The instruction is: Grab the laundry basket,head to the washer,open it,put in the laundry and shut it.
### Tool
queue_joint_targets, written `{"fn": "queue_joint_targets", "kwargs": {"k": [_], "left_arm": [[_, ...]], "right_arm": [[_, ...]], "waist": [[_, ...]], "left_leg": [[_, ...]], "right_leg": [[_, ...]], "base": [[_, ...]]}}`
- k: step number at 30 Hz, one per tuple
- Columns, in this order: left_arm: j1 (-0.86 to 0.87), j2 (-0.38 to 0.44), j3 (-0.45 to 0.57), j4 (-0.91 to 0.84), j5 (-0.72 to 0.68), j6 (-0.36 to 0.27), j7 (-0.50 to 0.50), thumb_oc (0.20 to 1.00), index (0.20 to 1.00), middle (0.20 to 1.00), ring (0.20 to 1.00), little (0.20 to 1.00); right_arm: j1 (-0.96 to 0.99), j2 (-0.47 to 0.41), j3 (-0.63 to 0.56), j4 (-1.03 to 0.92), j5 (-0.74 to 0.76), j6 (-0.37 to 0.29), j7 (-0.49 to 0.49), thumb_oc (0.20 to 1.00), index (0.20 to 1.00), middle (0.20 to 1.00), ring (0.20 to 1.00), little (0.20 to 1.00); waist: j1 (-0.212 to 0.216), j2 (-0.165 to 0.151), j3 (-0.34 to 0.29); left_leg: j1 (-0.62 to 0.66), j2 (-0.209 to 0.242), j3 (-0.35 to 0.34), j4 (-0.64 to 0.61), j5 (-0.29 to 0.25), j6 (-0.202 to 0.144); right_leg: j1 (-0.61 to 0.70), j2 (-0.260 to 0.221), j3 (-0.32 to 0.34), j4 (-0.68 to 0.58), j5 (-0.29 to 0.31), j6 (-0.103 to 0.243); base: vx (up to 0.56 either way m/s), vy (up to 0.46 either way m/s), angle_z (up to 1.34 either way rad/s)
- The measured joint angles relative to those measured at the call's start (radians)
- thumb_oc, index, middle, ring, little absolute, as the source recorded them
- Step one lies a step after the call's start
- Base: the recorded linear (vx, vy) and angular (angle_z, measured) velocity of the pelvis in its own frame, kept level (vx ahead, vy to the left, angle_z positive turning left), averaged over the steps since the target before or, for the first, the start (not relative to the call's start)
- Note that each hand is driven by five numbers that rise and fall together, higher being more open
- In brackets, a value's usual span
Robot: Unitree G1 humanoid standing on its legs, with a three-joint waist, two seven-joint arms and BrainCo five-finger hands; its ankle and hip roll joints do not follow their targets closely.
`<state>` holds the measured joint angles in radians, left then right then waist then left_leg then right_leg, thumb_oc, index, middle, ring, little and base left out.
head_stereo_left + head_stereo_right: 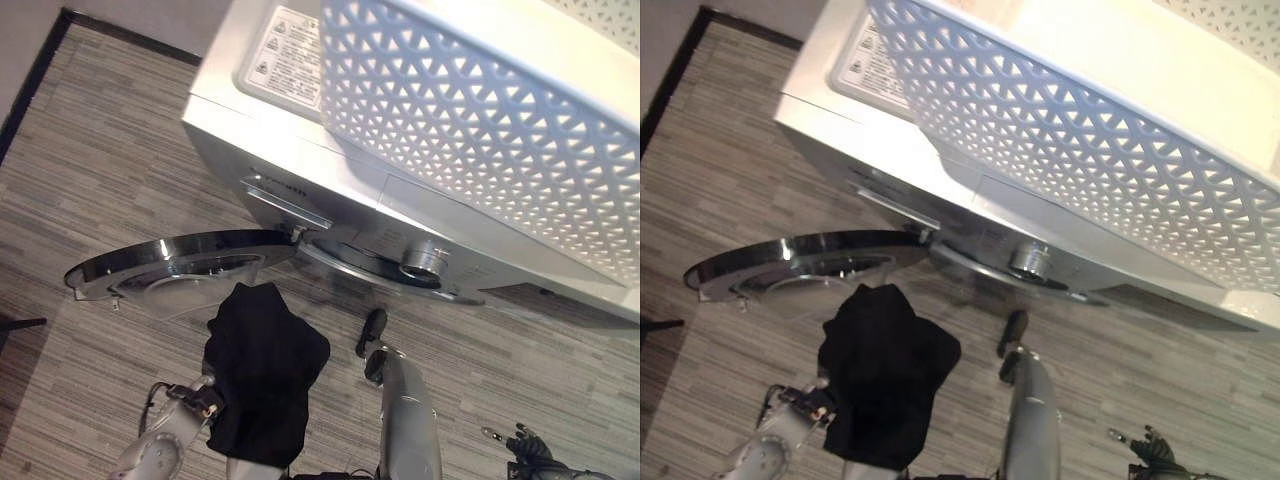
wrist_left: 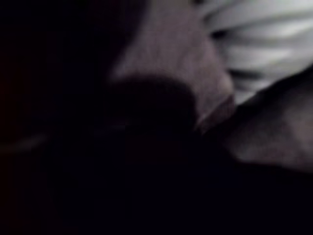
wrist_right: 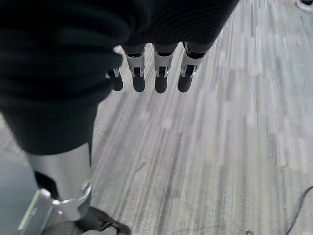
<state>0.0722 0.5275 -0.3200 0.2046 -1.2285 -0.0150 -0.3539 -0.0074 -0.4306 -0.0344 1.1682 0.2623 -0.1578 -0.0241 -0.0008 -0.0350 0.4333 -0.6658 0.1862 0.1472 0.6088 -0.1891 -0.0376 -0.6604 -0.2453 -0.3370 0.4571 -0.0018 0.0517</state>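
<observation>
The white washer stands ahead with its round door swung open to the left. Its drum opening shows edge-on below the control knob. On top of the washer sits the white lattice laundry basket. A black garment hangs over the end of my left arm, in front of and below the open door. It covers the left hand. The left wrist view is dark with cloth close up. My right hand hangs low at the right over the floor, its fingers straight and holding nothing.
Grey striped flooring runs round the washer. A dark skirting line marks the wall at the upper left. The open door juts out over the floor to the left of the drum opening. A small dark object lies at the left edge.
</observation>
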Motion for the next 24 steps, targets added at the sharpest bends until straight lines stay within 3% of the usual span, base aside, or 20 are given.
{"fn": "queue_joint_targets", "kwargs": {"k": [3,6,12,16,20,24], "left_arm": [[-0.077,-0.055,0.002,0.143,0.051,-0.02,0.023,0.2,0.2,0.2,0.2,0.2],[-0.149,-0.095,0.006,0.178,0.073,-0.03,0.059,0.2,0.2,0.2,0.2,0.2],[-0.282,-0.17,0.022,0.198,0.1,-0.085,0.099,0.2,0.2,0.2,0.2,0.2],[-0.464,-0.222,0.04,0.371,0.109,-0.116,0.157,0.2,0.2,0.2,0.2,0.2],[-0.574,-0.259,0.048,0.465,0.11,-0.129,0.201,0.2,0.2,0.2,0.2,0.2],[-0.687,-0.279,0.106,0.546,0.106,-0.157,0.249,0.2,0.2,0.2,0.2,0.2]], "right_arm": [[-0.005,-0.001,0.005,-0.092,0.0,-0.008,-0.014,1.0,1.0,1.0,1.0,1.0],[-0.012,0.011,0.042,-0.181,-0.001,-0.025,-0.019,1.0,1.0,1.0,1.0,1.0],[-0.008,0.012,0.103,-0.287,-0.004,-0.033,-0.046,1.0,1.0,1.0,1.0,1.0],[-0.051,0.011,0.129,-0.354,-0.004,-0.045,-0.054,1.0,1.0,1.0,1.0,1.0],[-0.048,0.007,0.195,-0.381,-0.025,-0.038,-0.061,1.0,1.0,1.0,1.0,1.0],[-0.062,0.006,0.216,-0.419,-0.032,-0.041,-0.065,1.0,1.0,1.0,1.0,1.0]], "waist": [[-0.029,-0.004,0.005],[-0.061,-0.019,0.014],[-0.082,-0.025,0.015],[-0.099,-0.039,0.013],[-0.12,-0.064,-0.005],[-0.138,-0.107,-0.056]], "left_leg": [[-0.079,0.037,0.013,0.118,-0.06,0.0],[-0.113,0.068,0.043,0.167,-0.085,0.003],[-0.139,0.098,0.067,0.202,-0.104,-0.002],[-0.197,0.126,0.085,0.231,-0.118,0.0],[-0.211,0.127,0.074,0.232,-0.12,-0.004],[-0.27,0.15,0.065,0.258,-0.127,-0.013]], "right_leg": [[-0.105,0.018,0.047,0.098,-0.031,-0.013],[-0.161,0.04,0.085,0.128,-0.03,-0.014],[-0.214,0.073,0.118,0.148,-0.033,-0.023],[-0.28,0.09,0.134,0.158,-0.026,-0.02],[-0.3,0.09,0.128,0.183,-0.039,-0.033],[-0.355,0.109,0.124,0.191,-0.04,-0.038]], "base": [[-0.01,0.027,-0.41],[-0.01,0.011,-0.43],[-0.01,-0.013,-0.24],[0.01,-0.07,-0.23],[0.01,-0.039,0.04],[0.01,-0.042,-0.11]]}}
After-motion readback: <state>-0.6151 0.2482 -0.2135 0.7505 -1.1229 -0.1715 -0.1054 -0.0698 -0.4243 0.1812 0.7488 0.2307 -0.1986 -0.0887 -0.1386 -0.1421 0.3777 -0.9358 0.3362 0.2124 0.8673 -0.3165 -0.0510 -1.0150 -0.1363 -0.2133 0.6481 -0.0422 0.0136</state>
